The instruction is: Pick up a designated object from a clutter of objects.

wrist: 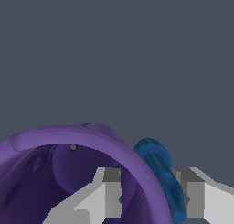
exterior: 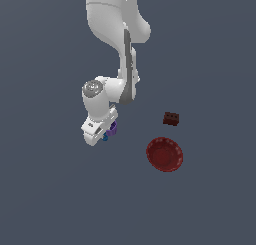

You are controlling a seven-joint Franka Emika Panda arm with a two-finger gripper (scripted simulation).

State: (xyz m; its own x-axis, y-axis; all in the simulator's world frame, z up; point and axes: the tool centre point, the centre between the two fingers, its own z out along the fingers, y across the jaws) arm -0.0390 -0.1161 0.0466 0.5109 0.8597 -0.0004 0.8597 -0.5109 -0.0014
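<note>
Tool [wrist: 148,198] is low over the cup [wrist: 68,173], fingers straddling its wall and the blue piece [wrist: 160,173], gap not closed. Center first, squeeze slowly; block [exterior: 172,119] and bowl [exterior: 164,154] sit well apart

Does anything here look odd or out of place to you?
Nothing looks broken or spilled. One thing stands out: the end effector has both the purple cup's rim and the small blue piece between its fingers. The red bowl and brown block sit apart, undisturbed.
</note>
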